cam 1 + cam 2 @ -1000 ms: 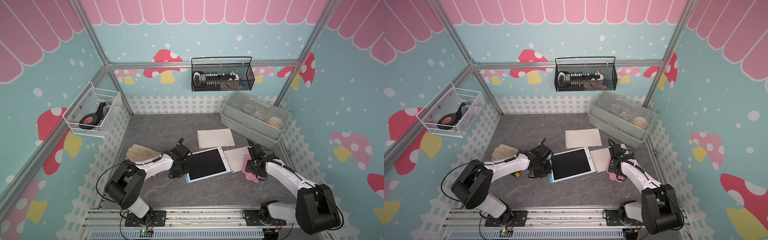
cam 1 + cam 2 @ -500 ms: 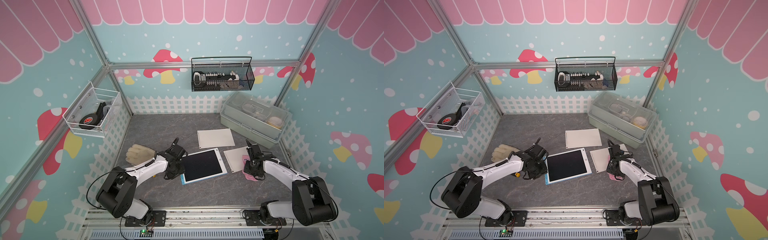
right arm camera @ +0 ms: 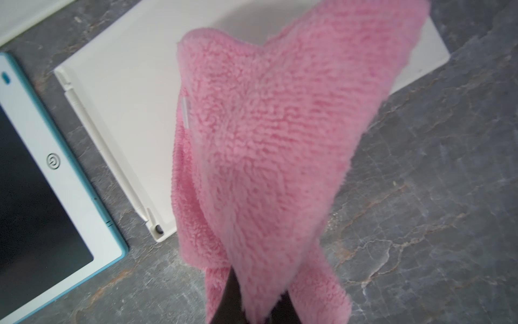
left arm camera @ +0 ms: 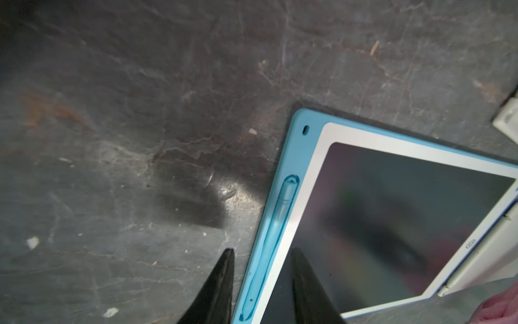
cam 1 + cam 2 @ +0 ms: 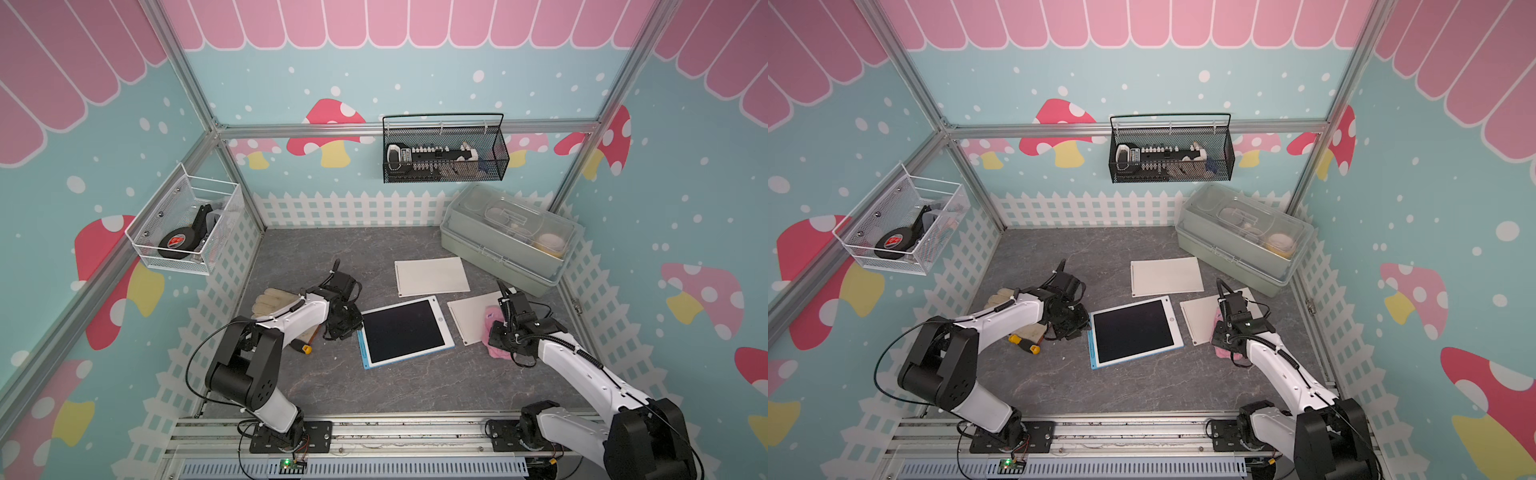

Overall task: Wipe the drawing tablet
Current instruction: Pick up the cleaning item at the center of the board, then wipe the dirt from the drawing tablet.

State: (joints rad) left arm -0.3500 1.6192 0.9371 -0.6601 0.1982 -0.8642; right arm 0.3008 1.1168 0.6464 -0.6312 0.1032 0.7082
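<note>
The drawing tablet [image 5: 405,332] [image 5: 1133,332], a dark screen in a white and blue frame, lies flat in the middle of the grey floor. My left gripper [image 5: 347,328] [image 5: 1071,326] is low at its left edge. In the left wrist view this gripper [image 4: 262,251] is open and straddles the blue edge of the tablet [image 4: 392,218], one fingertip over the floor, one over the screen. My right gripper [image 3: 256,303] is shut on a pink cloth [image 3: 266,126], right of the tablet [image 3: 28,196]. Both top views show this gripper [image 5: 498,336] [image 5: 1223,336] hiding most of the cloth [image 5: 498,353].
Two white boards [image 5: 432,276] [image 5: 469,320] lie behind and right of the tablet. A lidded grey box [image 5: 507,237] stands at the back right. A glove [image 5: 272,301] and a yellow-handled tool [image 5: 305,349] lie by the left arm. Wire baskets [image 5: 444,153] [image 5: 187,228] hang on the walls.
The tablet has slid a little to the left and toward the front, with my left gripper at its edge. My right gripper has closed on the pink cloth.
</note>
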